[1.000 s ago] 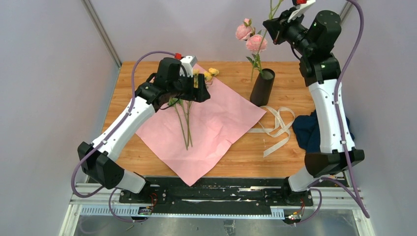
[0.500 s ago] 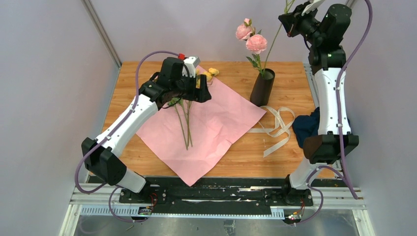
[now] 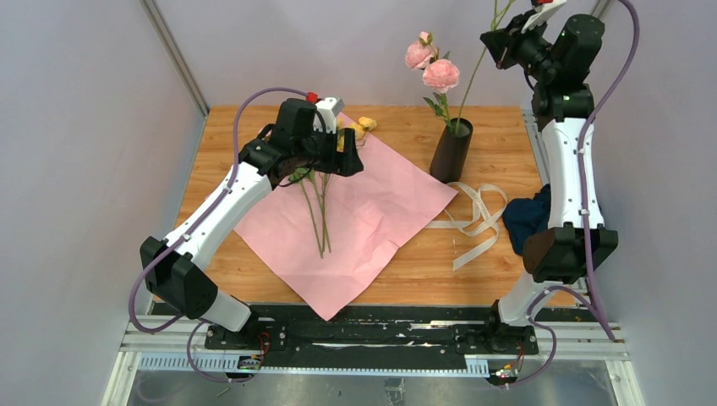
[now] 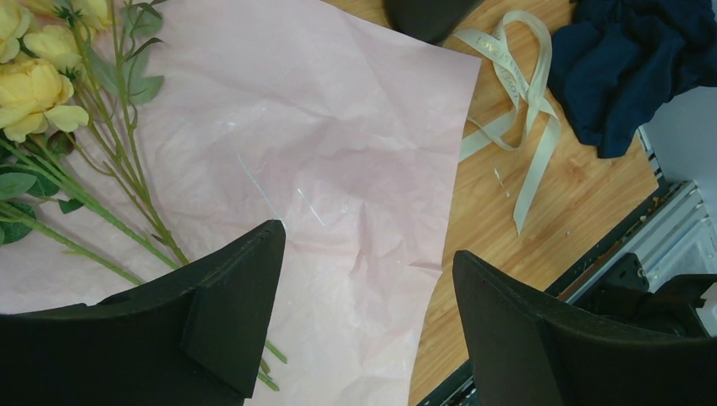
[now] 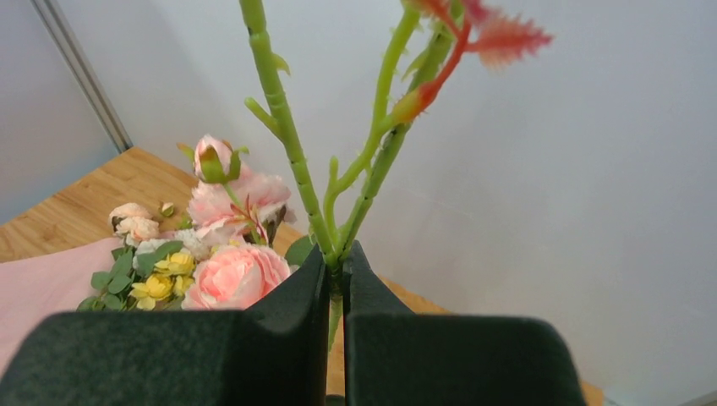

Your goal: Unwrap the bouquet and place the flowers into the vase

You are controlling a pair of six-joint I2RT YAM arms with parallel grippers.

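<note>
The bouquet lies opened out: the pale pink wrapping paper (image 3: 380,211) (image 4: 338,127) is flat on the table and the cream ribbon (image 3: 478,216) (image 4: 516,101) lies loose to its right. On the paper are the flowers (image 3: 317,207) (image 4: 38,80), yellow blooms on thin green stems. My left gripper (image 3: 342,161) (image 4: 368,245) hovers open over them, holding nothing. The black vase (image 3: 451,150) holds a stem with two pink roses (image 3: 440,74) (image 5: 232,275). My right gripper (image 3: 507,42) (image 5: 336,254) is high above the vase, shut on a green flower stem (image 5: 292,152) that slants down to the vase mouth.
A navy cloth (image 3: 524,224) (image 4: 634,59) is bunched at the table's right edge beside the right arm. Grey walls close in the back and both sides. The ribbon lies between the vase and the cloth.
My right gripper has come down a little and shifted right with the stem still in it. The left arm has barely moved and stays open.
</note>
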